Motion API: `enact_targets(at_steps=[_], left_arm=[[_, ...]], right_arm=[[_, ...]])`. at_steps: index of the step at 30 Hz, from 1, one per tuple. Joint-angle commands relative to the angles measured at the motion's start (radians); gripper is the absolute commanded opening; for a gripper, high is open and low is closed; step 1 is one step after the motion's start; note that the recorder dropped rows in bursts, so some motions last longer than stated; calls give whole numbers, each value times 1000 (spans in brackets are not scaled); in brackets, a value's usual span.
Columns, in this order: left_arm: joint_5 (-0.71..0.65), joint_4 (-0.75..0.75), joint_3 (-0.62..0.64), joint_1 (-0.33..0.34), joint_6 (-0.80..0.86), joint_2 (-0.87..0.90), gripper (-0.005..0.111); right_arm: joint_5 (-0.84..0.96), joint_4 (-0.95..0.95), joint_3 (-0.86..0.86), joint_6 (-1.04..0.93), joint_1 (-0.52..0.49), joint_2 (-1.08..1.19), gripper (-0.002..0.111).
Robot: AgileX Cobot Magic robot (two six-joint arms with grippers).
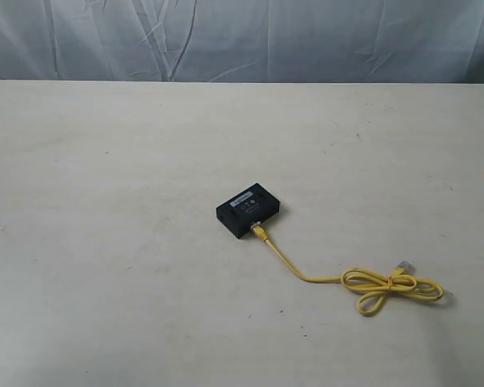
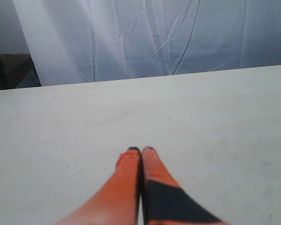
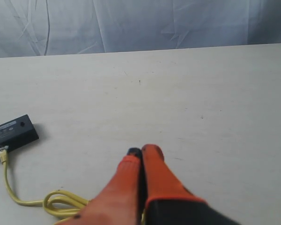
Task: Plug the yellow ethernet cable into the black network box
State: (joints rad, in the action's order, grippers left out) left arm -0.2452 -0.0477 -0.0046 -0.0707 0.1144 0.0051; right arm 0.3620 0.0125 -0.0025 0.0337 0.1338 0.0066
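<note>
The yellow ethernet cable [image 1: 327,280] sits plugged into the black network box [image 1: 248,208] (left pincer [image 2: 141,150] and right pincer [image 3: 140,151] both pressed together, empty).

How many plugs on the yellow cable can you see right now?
2. One plug is at the box's front face, seemingly inserted. The other plug lies free beside the knotted loop, right of the box in the exterior view.

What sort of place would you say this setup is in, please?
Most likely a robot test bench in a lab: a plain pale table, a wrinkled fabric backdrop hung behind it, and a black network box with a yellow ethernet cable laid out as props.
</note>
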Motion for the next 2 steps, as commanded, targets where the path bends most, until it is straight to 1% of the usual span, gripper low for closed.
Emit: enact_targets(at_steps=[1,2], left_arm=[[14,4,5,2,-6,-5,0],[14,4,5,2,-6,-5,0]], right_arm=[[-10,-1,2,-4,-5,-7,0],[-10,-1,2,-4,-5,-7,0]])
